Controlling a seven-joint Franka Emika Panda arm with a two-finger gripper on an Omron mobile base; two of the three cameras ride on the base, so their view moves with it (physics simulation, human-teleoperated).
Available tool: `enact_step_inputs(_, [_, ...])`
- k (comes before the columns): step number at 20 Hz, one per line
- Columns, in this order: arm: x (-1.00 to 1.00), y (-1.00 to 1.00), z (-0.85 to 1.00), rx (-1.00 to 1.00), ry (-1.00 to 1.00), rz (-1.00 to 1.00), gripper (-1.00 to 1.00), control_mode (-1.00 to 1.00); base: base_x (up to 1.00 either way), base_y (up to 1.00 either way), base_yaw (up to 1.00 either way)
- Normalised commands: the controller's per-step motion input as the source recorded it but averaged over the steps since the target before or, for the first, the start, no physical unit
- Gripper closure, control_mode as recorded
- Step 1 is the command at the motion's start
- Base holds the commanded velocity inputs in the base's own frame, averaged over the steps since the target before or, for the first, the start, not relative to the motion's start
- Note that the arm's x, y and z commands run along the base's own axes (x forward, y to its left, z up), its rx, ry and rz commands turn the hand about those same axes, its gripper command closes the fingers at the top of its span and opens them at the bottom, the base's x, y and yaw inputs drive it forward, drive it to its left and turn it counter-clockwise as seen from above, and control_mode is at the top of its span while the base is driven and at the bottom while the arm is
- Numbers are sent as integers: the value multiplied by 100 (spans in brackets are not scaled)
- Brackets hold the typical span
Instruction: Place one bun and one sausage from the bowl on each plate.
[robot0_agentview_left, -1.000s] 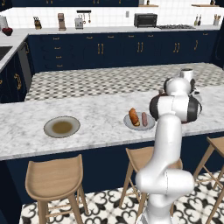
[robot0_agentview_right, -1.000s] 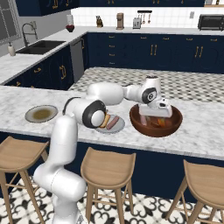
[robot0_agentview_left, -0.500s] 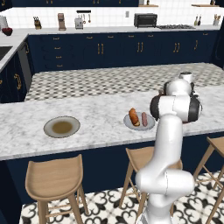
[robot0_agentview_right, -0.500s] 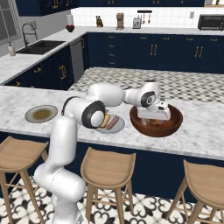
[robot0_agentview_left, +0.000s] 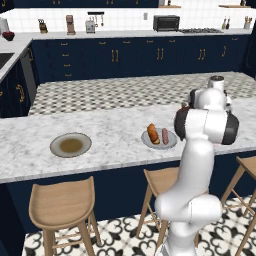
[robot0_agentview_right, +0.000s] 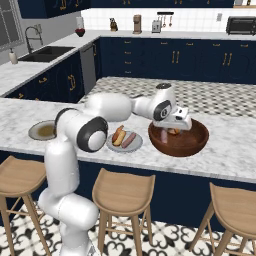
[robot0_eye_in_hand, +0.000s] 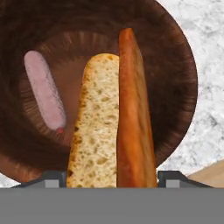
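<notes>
Where the gripper (robot0_eye_in_hand: 112, 186) hung above the bowl (robot0_agentview_right: 178, 144) with jaws wide a second ago, it is now on its way up and clamped on the bun (robot0_eye_in_hand: 111, 127); the sausage (robot0_eye_in_hand: 44, 95) lies beside; the far-left plate (robot0_agentview_left: 70, 145) awaits both.

Marble island counter (robot0_agentview_left: 110, 140) stood centre; wooden stools (robot0_agentview_left: 62, 210) before it, navy cabinets (robot0_agentview_left: 125, 60) behind, patterned floor tiles (robot0_agentview_left: 120, 235) below.

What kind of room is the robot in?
It looks like a home kitchen. There's a sink with a tap, a toaster oven on the back counter, and wooden stools pulled up to a marble island where food sits on a plate.
</notes>
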Motion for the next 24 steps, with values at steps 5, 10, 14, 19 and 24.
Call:
enact_step_inputs(5, [-81,31,94,-2,-34,1,100,-100,0,0,0])
enact_step_inputs(10, [-75,97,58,-3,-24,6,100,-100,0,0,0])
enact_step_inputs(14, [-58,97,63,-6,-16,6,100,-100,0,0,0])
enact_step_inputs(19, [-57,79,75,-4,-5,3,100,-100,0,0,0])
enact_step_inputs(24, [-55,43,60,0,-1,2,100,-100,0,0,0])
